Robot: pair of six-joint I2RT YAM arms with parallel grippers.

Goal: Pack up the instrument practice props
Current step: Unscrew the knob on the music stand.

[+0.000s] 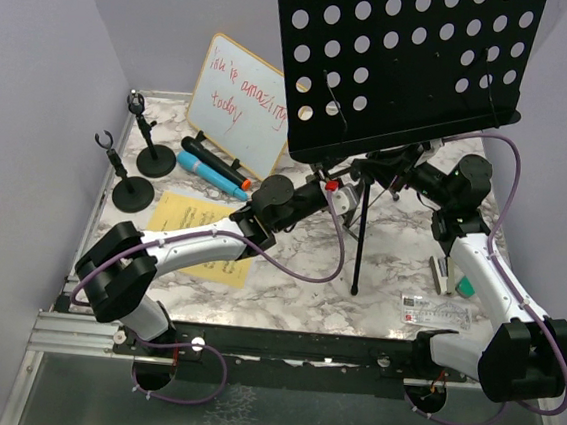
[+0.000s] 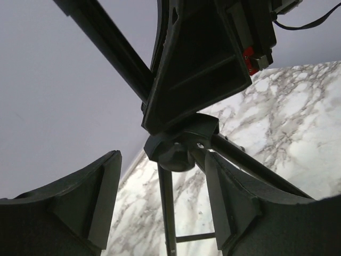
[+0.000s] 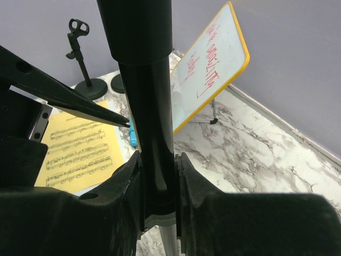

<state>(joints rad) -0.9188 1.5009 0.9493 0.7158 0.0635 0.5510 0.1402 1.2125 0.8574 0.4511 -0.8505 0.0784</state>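
The tall black perforated music desk (image 1: 409,54) stands on its tripod at the table's middle back. My right gripper (image 1: 396,171) is shut on its black pole (image 3: 149,96), fingers (image 3: 158,160) pressed on both sides. My left gripper (image 1: 336,189) is open, its fingers (image 2: 160,176) either side of the tripod hub (image 2: 178,146) without touching. A black microphone (image 1: 213,159) and a blue microphone (image 1: 207,172) lie at the left. Two round-based mic holders (image 1: 153,155) (image 1: 130,188) stand beside them. Yellow sheet music (image 1: 187,223) lies under my left arm. White sheet music does not show clearly.
The yellow-framed whiteboard (image 1: 239,103) with red writing leans at the back left, also in the right wrist view (image 3: 210,64). A small stapler (image 1: 445,273) and a clear ruler (image 1: 435,310) lie at the right front. Grey walls close in at the back and sides.
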